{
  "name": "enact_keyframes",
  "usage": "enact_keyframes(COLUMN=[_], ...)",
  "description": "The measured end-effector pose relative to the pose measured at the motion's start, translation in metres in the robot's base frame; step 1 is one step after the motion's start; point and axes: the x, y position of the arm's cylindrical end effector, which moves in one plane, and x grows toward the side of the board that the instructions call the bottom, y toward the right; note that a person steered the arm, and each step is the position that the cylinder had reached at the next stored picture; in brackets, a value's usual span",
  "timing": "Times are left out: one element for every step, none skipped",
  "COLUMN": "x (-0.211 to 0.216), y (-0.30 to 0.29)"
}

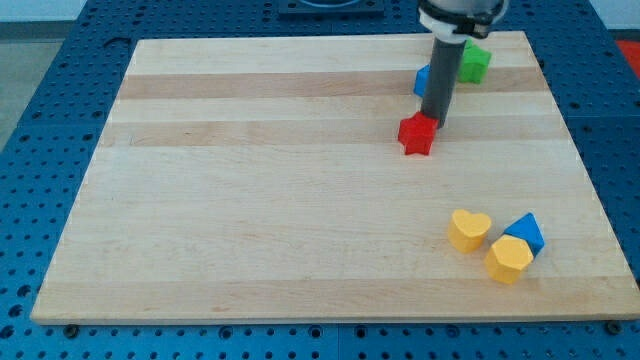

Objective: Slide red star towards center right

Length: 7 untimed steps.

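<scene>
Red star [417, 134] stood right of centre near the board's top, my tip [437, 122] touching its upper-right edge, no jaws fitted; blue block [423, 80] and green block [474, 64] sat behind; pushing from there risked driving it leftward, off target.

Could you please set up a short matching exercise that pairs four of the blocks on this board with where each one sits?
Things:
1. red star
2. green block
3. yellow heart
4. blue triangle

Places:
A. near the view's top right corner of the board
B. at my tip, just to its lower left
C. lower right, just behind the yellow hexagon and to the right of both yellow blocks
D. lower right, leftmost of the group of three

Pairs: 1-B, 2-A, 3-D, 4-C
</scene>
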Motion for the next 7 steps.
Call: enact_keyframes(x=[-0.003,-0.03,-0.036,-0.019,0.019,0.05,0.063], y=[-0.001,-0.029,-0.059,-0.075,-0.055,0.004,0.038])
